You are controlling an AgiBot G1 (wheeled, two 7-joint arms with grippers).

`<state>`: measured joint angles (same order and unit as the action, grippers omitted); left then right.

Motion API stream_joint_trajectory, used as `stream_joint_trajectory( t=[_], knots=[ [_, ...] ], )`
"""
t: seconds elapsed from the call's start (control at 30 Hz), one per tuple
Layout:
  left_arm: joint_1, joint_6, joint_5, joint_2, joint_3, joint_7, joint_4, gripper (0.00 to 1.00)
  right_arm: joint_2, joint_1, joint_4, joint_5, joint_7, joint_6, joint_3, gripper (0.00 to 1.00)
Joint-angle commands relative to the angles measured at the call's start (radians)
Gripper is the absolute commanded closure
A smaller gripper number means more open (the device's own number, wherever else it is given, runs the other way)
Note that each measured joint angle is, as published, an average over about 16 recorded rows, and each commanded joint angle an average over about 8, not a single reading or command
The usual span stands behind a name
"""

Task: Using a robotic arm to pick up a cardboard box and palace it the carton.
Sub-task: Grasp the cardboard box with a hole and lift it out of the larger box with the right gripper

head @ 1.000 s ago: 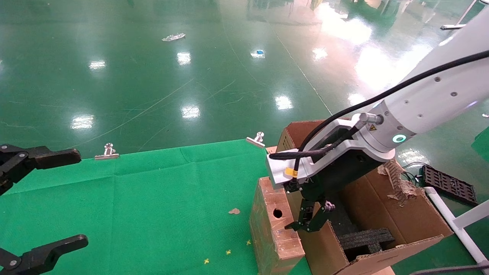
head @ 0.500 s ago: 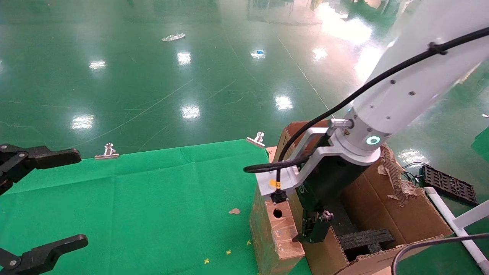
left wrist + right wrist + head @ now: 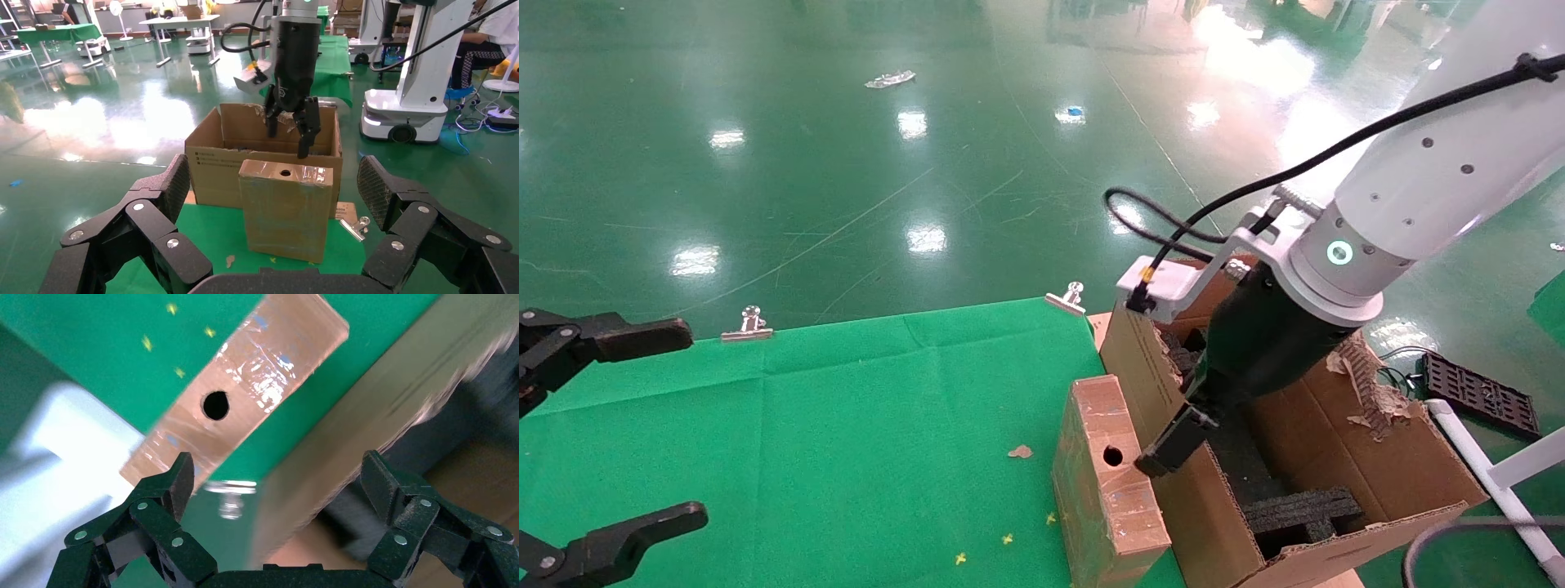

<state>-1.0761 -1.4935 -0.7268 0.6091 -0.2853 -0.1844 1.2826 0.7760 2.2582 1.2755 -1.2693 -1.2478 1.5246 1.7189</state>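
The slim brown cardboard box (image 3: 1103, 490) stands upright on the green cloth, hole in its top face, a small gap from the carton's left wall. The large carton (image 3: 1385, 482) stands to its right with black foam inside. The white right arm's gripper (image 3: 1173, 441) is open and empty, hovering over the carton's left wall just right of the box top. The right wrist view shows the box (image 3: 245, 398) and the carton wall (image 3: 343, 435) below the spread gripper (image 3: 275, 478). My left gripper (image 3: 674, 420) is open, parked at the far left, facing the box (image 3: 286, 208) and the carton (image 3: 208, 165).
Two metal binder clips (image 3: 748, 322) (image 3: 1068, 298) hold the cloth's far edge. A cardboard scrap (image 3: 1020, 451) lies left of the box. A black tray (image 3: 1483, 392) and a white pipe frame (image 3: 1491, 474) sit on the floor right of the carton.
My right wrist has turned, swinging its grey camera block up and back. The fingers have shifted slightly sideways beside the box top. The box and left arm have not moved.
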Motion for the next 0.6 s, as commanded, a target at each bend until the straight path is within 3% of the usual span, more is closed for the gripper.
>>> stream_joint_trajectory(
  t=[0.03,0.33,0.53,0.6],
  knots=[
    [0.000,0.000,0.000,0.000,0.000,0.000,0.000,0.00,-0.009,-0.012,-0.025,0.027,-0.102,0.005,0.011,0.00],
    [0.000,0.000,0.001,0.000,-0.001,0.000,0.000,0.00,-0.012,-0.087,-0.109,0.129,-0.103,-0.027,0.000,0.00],
    [0.000,0.001,0.001,0.000,-0.001,0.001,0.000,0.00,0.028,-0.109,-0.119,0.105,-0.107,-0.048,0.012,0.00],
    [0.000,0.001,0.001,-0.001,-0.001,0.001,0.000,0.00,0.041,-0.114,-0.115,0.090,-0.116,-0.055,0.019,0.06]
  ],
)
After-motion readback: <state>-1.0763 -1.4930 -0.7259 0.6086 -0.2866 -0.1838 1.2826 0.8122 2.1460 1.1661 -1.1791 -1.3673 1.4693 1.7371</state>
